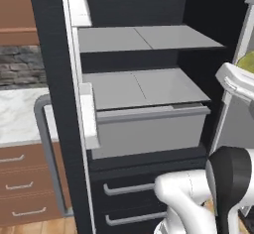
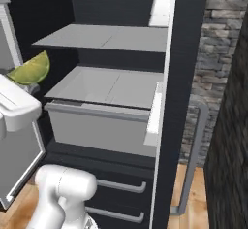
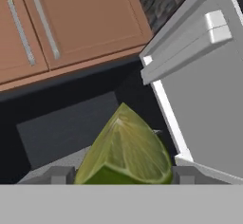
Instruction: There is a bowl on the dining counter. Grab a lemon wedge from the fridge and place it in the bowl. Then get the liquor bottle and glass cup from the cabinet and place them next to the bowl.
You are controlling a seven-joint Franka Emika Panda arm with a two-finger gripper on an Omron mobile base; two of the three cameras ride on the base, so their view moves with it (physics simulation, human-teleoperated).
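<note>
The lemon wedge (image 3: 126,147), yellow-green with its cut face showing, sits between the two dark fingertips (image 3: 59,174) of my gripper (image 3: 122,174), which is shut on it. In the base views the lemon wedge (image 2: 31,69) (image 1: 246,62) hangs in the air in front of the open fridge (image 1: 149,87), just above my white hand (image 2: 14,106). The fridge (image 2: 111,85) shows bare grey shelves and a grey pull-out bin (image 1: 149,129). The bowl, dining counter, liquor bottle and glass cup are out of view.
An open fridge door with white bins (image 3: 204,90) stands close beside the hand. The other door and its long grey handle (image 1: 47,153) flank the opening. Brown drawers (image 1: 20,183) and a marble worktop (image 1: 20,114) lie to the left. A stone wall (image 2: 218,39) stands to the right.
</note>
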